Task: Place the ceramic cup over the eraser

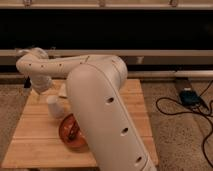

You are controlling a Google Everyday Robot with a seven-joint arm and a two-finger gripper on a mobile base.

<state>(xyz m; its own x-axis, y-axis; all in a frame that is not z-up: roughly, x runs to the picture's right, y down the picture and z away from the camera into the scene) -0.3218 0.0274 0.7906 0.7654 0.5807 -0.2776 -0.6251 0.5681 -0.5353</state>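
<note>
The white ceramic cup [54, 106] is at the left of the wooden table [136, 107], just below the end of my arm. My gripper [45, 91] is open, above and to the left of the cup, with a clear gap between them. The black eraser is not in view; my arm or the cup may cover it. The big white arm crosses the middle of the view and hides much of the table.
An orange bowl [70, 132] sits in front of the cup, partly behind my arm. A pale flat piece [62, 90] lies behind the cup. A blue device [189, 96] and black cables [172, 107] lie on the floor at the right.
</note>
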